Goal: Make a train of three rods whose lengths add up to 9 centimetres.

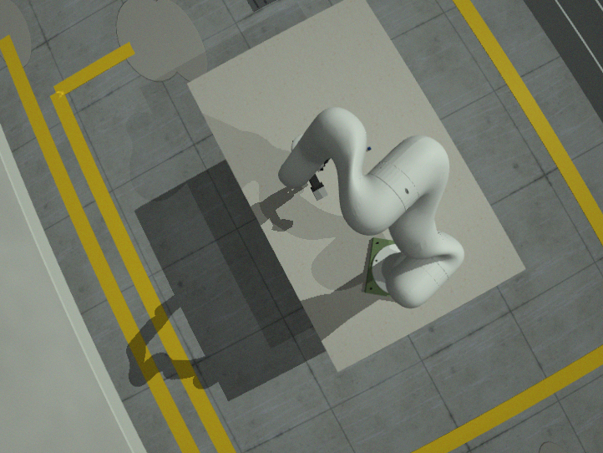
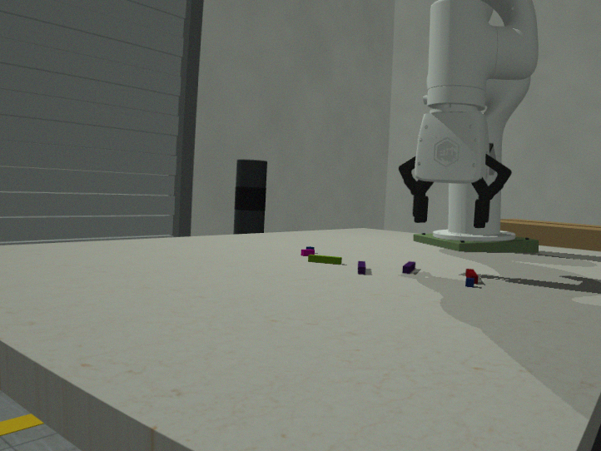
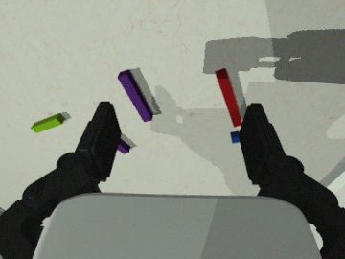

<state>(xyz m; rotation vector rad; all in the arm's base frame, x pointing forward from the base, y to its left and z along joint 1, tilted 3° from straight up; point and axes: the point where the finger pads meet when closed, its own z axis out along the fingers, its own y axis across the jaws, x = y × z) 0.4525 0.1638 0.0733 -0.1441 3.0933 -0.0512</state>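
Observation:
My gripper (image 2: 449,223) (image 3: 179,118) is open and empty, high above the table. In the wrist view, a long purple rod (image 3: 135,96) lies between the fingers' directions, left of centre. A second purple rod (image 3: 124,145) is partly hidden by the left finger. A red rod (image 3: 228,97) (image 2: 471,275) lies at the right, with a blue rod (image 3: 235,137) (image 2: 469,281) close to its near end, partly behind the right finger. A lime rod (image 3: 47,123) (image 2: 325,259) lies far left. A magenta rod (image 2: 307,252) lies near another blue rod (image 2: 310,248) (image 1: 369,148). Both purple rods also show in the exterior view.
The rods lie on the pale table (image 1: 291,73) (image 2: 242,329). The arm's green base plate (image 1: 373,243) (image 2: 499,245) is bolted on it. The arm hides most of the rods in the top view. Arm shadows fall across the table near the red rod.

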